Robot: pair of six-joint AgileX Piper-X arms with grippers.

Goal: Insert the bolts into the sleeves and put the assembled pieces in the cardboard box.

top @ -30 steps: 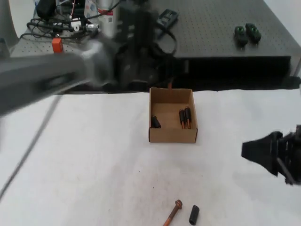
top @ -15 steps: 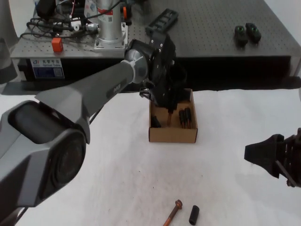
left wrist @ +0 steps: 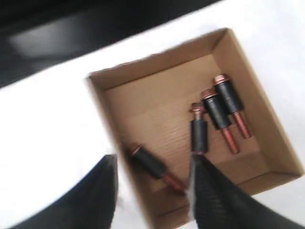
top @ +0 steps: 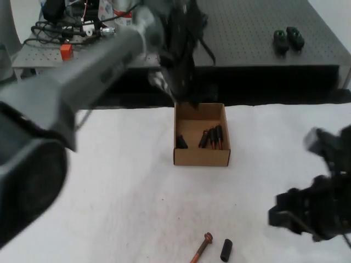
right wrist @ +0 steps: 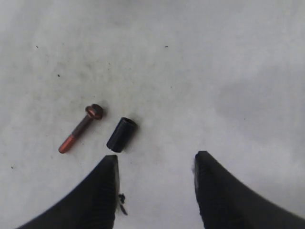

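**Four sleeved, one pair to go**

The likeliest slip, as I judge it, is at the pick-up; the short black cylindrical sleeve [right wrist: 121, 134] lies on its side on the white cloth [right wrist: 214, 57], so a glancing finger could set it rolling; the slim copper-coloured flanged bolt [right wrist: 81, 129] lies just beside it, not touching, so a wide grasp might catch both or knock one away. The bolt sits low on soft fabric, and fingers closing on it may pinch the cloth or slide off the shank. Once each part is held, a small tilt between them could jam the thread at the sleeve's mouth. Over at the open brown cardboard box [left wrist: 162, 64] an arm hangs close above the rim; a careless pass could shove the light box across the cloth.

The right claw [right wrist: 156, 164] hovers over the loose pair with its fingers spread wide and nothing between them; the sleeve is near one fingertip, the bolt farther out on the same side. The left claw [left wrist: 153, 167] is above the box, fingers likewise well apart and empty, touching nothing; below it four assembled pieces [left wrist: 218, 107] lie on the box floor, three close together and one apart.
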